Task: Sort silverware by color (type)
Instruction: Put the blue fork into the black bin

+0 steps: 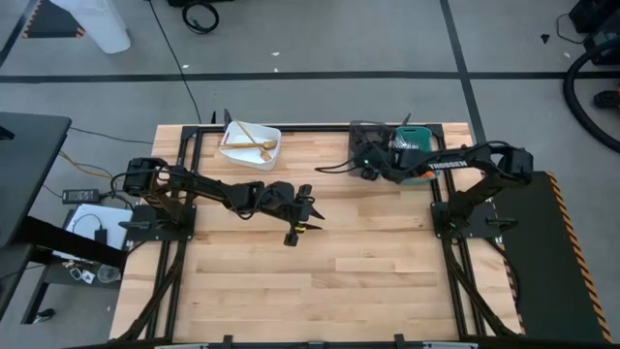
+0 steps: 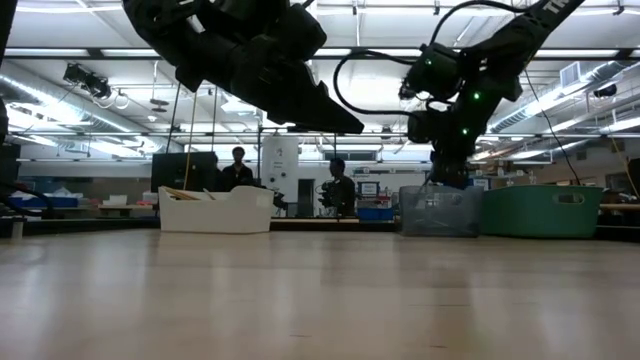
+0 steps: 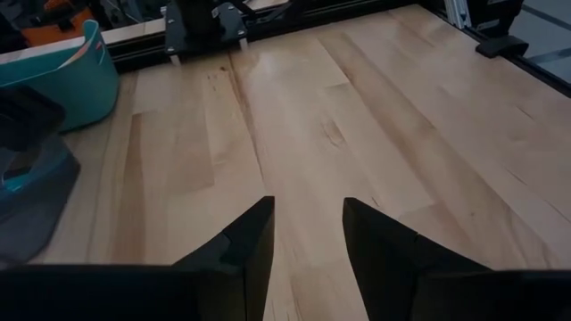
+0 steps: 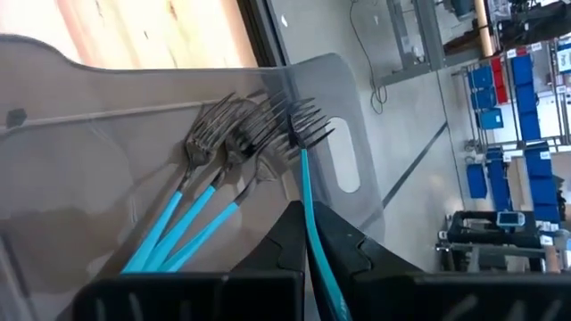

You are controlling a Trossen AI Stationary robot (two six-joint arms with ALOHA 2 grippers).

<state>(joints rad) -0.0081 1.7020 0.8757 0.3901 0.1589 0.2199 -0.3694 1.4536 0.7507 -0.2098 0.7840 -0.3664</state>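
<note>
The near half of the table (image 1: 320, 291) is bare pale wood planking, light and dark strips running side by side, with black frame rails along its left and right edges.

Toward the middle, the left gripper (image 1: 308, 209) hangs above the boards, its fingers (image 3: 252, 241) spread apart with nothing between them; only wood shows in the gap.

At the far edge stand the bins. The white bin (image 1: 250, 143) sits at far left and holds thin gold utensils (image 1: 254, 145). To the right, the grey bin (image 1: 373, 145) has the teal bin (image 1: 415, 145) just beside it. The right gripper (image 1: 373, 165) is over the grey bin, closed on a blue-handled fork (image 4: 308, 192), pinching the handle so the metal tines point to the bin's far wall by its cut-out handle. Three more blue forks (image 4: 210, 192) lie in the same bin, tines bunched together against that wall, just beside the held fork's tines. Whether the held fork touches the bin's floor I cannot tell.

Beyond the table is a grey floor marked with dark tape lines, cables trailing across it. The low view shows a large workroom with strip lights on the ceiling, shelves and benches, blue crates, and two people (image 2: 237, 165) standing well behind the white bin.
</note>
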